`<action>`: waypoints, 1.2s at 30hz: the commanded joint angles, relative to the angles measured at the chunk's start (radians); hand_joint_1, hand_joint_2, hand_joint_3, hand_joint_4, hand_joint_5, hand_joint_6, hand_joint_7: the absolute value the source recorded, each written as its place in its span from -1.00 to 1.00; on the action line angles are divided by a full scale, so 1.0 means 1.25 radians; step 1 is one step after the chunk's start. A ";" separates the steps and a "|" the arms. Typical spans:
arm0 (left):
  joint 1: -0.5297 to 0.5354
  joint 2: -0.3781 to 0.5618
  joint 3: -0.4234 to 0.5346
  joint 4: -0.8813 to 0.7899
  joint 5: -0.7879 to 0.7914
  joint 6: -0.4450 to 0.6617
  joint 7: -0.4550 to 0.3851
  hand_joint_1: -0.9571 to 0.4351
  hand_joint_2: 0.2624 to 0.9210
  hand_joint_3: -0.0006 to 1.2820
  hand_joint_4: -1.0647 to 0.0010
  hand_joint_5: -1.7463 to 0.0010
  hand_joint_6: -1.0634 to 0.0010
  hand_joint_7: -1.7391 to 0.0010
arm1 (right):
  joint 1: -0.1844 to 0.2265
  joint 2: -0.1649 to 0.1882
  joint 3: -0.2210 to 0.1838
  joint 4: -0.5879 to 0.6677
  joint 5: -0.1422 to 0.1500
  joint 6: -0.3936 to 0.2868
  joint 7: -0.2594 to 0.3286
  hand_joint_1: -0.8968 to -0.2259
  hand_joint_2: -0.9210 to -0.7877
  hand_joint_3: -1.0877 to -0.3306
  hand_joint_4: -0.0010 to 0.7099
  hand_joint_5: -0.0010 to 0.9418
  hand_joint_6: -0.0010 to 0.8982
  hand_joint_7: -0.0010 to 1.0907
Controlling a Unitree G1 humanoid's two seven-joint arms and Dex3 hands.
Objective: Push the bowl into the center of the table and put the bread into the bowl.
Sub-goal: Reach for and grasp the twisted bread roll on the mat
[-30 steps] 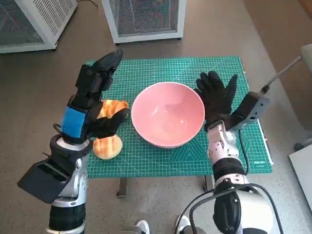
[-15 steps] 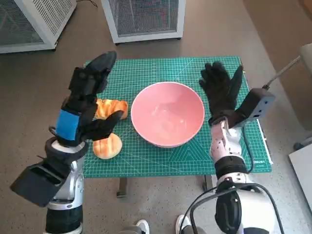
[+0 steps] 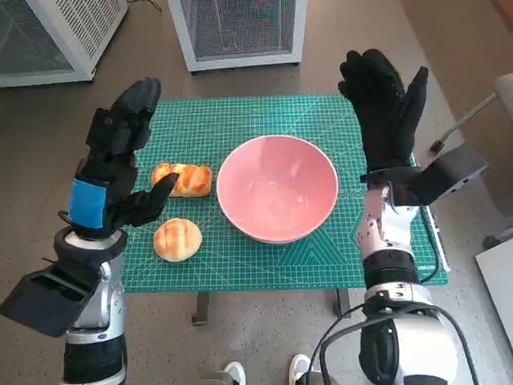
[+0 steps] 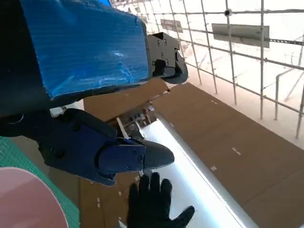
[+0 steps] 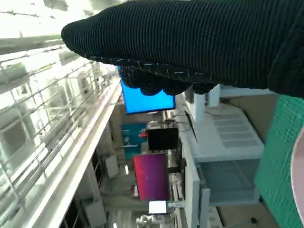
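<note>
My left hand (image 3: 112,164) hangs spread and empty over the mat's left side, the bread (image 3: 178,239) just below-right of it — nearer this hand. The bowl (image 3: 276,188) sits mid-table. My right hand (image 3: 385,108) — raised, spread, empty — is beyond it.
</note>
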 commanded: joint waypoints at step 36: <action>-0.151 0.351 -0.149 0.001 0.349 0.412 -0.177 0.19 0.43 -1.00 0.79 0.99 0.63 0.83 | 0.281 0.010 0.170 -0.556 0.079 0.081 0.092 0.56 -0.61 0.31 0.40 -0.96 -0.66 0.62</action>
